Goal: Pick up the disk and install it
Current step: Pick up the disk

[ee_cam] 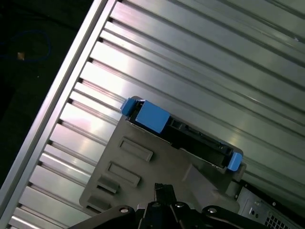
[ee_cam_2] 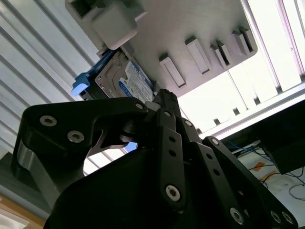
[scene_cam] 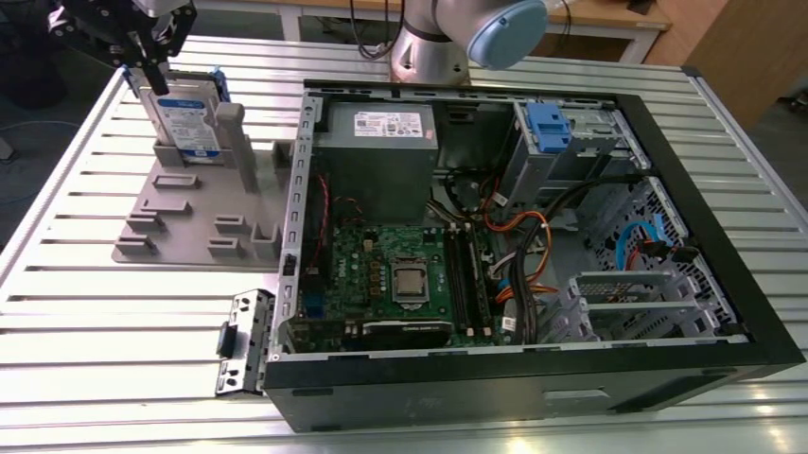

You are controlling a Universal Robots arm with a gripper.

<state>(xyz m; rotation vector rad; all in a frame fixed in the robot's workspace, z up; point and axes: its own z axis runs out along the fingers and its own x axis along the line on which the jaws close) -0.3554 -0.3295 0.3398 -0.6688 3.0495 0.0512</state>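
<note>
I am at the pick-up step, and the disk is not lifted yet. It stands on edge in a slot of the grey holder on the table. In the exterior view that is at about 10 o'clock, well apart from the open computer case.

My claw hangs just above the disk's upper edge, toward its 11 o'clock corner. In the second wrist view the claw looks pressed together, with nothing pinched in it.

The grey cage with the blue tab sits inside the case at about 2 o'clock.

As I judge it, a grip here calls for spreading wide enough to straddle the thin upper edge. I would centre between the blue side rails. The pull should go straight up so the disk does not bind in its slot.
</note>
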